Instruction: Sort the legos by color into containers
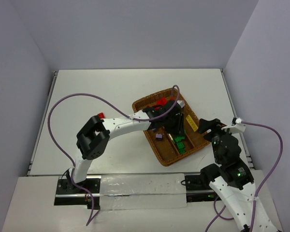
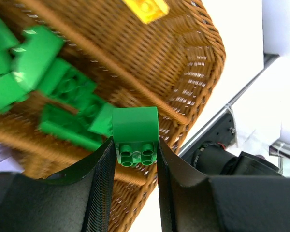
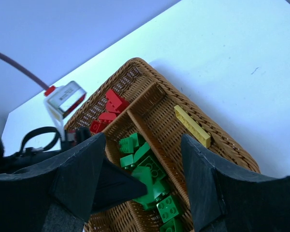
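A single green lego (image 2: 135,133) is gripped between the left jaws, studs turned toward the wrist camera, and is held above the wicker tray (image 1: 137,104) without touching it. Directly beneath it, a clump of green legos (image 2: 63,92) is seen lying in one long slot of the tray (the middle one of the three, as seen from above). A flat yellow lego (image 3: 192,126) lies alone in the neighbouring outer slot, on the side toward the right arm (image 1: 227,150). Red legos (image 3: 108,112) are gathered in the crosswise section at the far end of the tray. A pale purple lego (image 1: 158,137) is seen in the remaining long slot. The tray rests on the white desk (image 1: 111,87), right of centre. The left arm (image 1: 125,125) is stretched across over the tray. The right jaws are spread apart with nothing between them, poised above the tray's near right edge.
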Controlling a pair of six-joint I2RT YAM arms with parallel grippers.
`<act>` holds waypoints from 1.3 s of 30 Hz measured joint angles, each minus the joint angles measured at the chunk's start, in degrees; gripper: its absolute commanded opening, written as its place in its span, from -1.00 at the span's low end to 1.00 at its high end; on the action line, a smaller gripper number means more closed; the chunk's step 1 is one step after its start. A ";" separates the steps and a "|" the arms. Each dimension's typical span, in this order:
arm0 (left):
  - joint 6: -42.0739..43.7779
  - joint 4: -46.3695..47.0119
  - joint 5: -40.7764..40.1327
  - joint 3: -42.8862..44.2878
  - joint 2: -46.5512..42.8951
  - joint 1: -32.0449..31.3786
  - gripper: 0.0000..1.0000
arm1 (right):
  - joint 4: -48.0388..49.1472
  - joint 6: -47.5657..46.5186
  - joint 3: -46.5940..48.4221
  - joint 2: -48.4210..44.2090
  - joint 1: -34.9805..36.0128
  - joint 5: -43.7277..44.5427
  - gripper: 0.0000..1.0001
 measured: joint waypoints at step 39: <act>-2.19 -16.90 -26.49 -35.14 -33.11 38.28 0.89 | 6.73 2.45 -2.45 5.75 0.00 -8.44 0.41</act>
